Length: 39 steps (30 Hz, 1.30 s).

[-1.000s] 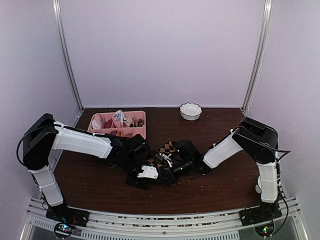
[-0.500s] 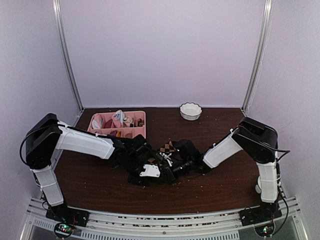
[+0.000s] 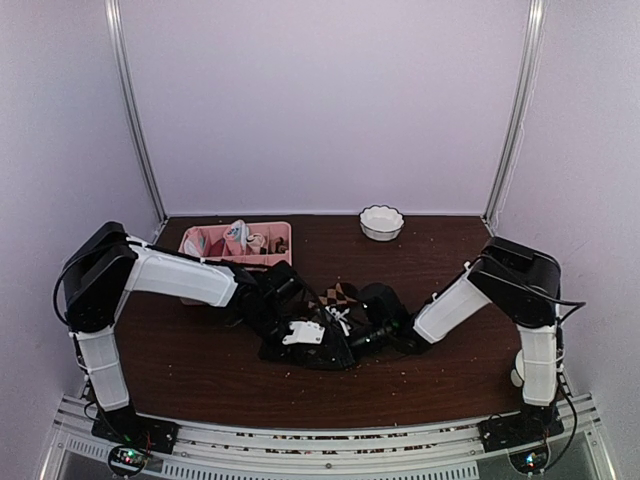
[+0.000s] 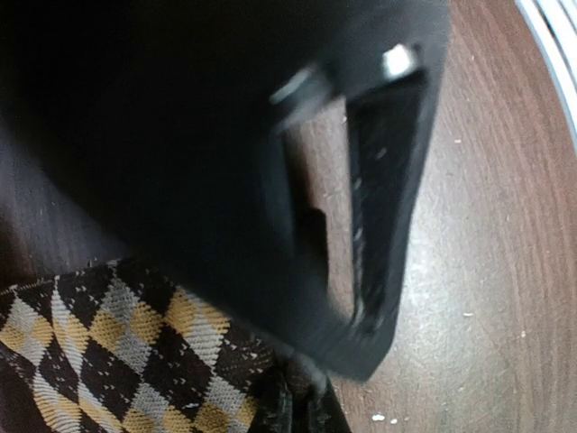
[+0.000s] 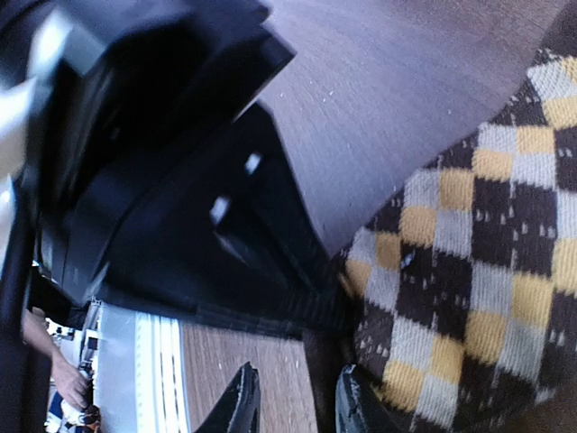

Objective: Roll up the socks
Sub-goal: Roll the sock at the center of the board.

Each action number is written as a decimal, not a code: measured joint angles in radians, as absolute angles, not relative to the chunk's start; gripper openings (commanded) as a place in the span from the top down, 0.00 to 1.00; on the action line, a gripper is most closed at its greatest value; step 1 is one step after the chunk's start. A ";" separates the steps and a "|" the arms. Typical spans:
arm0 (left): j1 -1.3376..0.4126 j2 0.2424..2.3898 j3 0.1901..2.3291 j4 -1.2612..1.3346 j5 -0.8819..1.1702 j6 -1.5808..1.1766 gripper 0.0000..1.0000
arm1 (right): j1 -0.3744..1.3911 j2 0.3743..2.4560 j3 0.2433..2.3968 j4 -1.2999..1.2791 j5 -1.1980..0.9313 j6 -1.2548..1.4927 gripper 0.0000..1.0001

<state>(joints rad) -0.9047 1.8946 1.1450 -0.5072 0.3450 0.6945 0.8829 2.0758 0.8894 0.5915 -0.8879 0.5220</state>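
1. Looking from above, the left arm [image 3: 180, 278] and right arm [image 3: 450, 305] are seen meeting at the centre of the table [image 3: 200, 370]. A patch of the argyle sock [image 3: 338, 296] is exposed just behind the wrists.
2. The pink tray [image 3: 287, 250] at back left and the white bowl [image 3: 381, 222] at the back edge are shown in the top view only. Both are well apart from the sock.
3. In the left wrist view only, argyle fabric is seen lying on the wood in the lower left corner. Most of that frame is blocked by a blurred black housing [image 4: 180, 135]. The left end effector [image 4: 302, 406] is read as together. Whether fabric is pinched cannot be told.
4. In the right wrist view only, the right end effector [image 5: 297, 406] is seen with its fingers apart and bare wood between them. One finger is just beside the sock's edge.
5. Compared with a second ago, the left arm's white forearm has been swung towards the tray and the table centre, and the right wrist has been shifted slightly right. The sock patch, tray and bowl are unchanged.
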 measured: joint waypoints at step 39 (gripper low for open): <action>-0.723 2.224 1.502 -1.024 0.818 0.657 1.00 | 1.126 1.623 0.424 0.749 -0.123 -0.001 0.18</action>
<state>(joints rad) -0.7235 2.2238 1.5021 -1.0237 0.8177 0.6567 1.1259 1.6234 0.4244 0.7494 -0.1226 -0.0010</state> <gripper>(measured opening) 0.015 0.876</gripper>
